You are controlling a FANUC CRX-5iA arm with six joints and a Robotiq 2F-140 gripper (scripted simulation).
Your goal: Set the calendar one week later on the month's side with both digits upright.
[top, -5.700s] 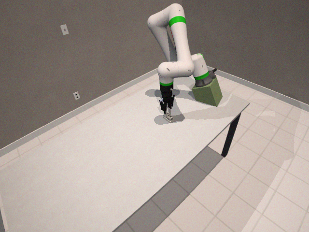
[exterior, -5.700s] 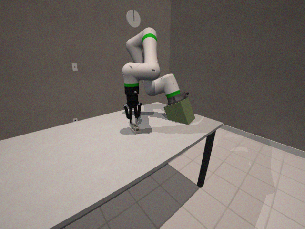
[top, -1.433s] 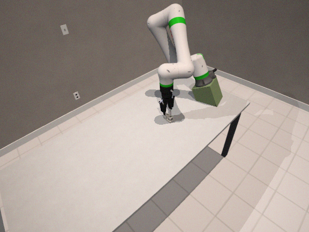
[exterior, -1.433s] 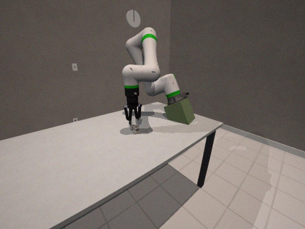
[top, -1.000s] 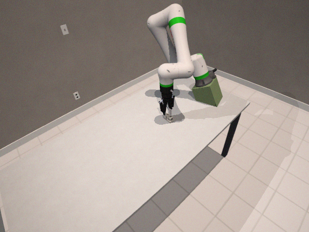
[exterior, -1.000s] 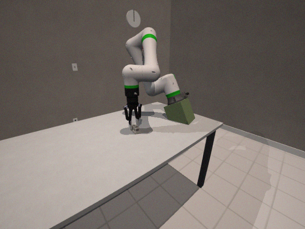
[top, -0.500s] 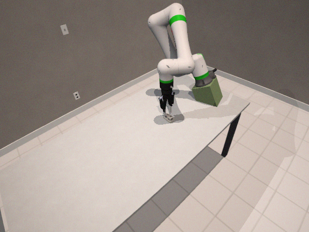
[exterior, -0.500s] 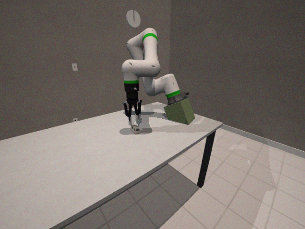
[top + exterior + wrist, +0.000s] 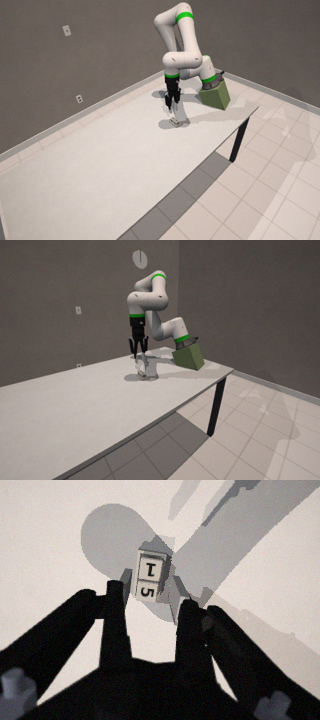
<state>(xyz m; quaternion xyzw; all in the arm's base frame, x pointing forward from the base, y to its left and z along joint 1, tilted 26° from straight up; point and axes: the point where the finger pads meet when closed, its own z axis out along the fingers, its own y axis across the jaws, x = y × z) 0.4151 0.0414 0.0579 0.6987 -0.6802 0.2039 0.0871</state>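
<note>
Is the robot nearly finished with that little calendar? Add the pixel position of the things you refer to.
I can't tell how near. Looking done: both cubes (image 9: 151, 569) (image 9: 147, 591) sit side by side in the tray (image 9: 171, 122) (image 9: 141, 379), which rests on the table (image 9: 103, 167) (image 9: 90, 407). In hand: nothing; the gripper (image 9: 173, 111) (image 9: 139, 362) (image 9: 150, 583) hovers above, fingers parted. Left: confirming the date, since its front isn't readable.
</note>
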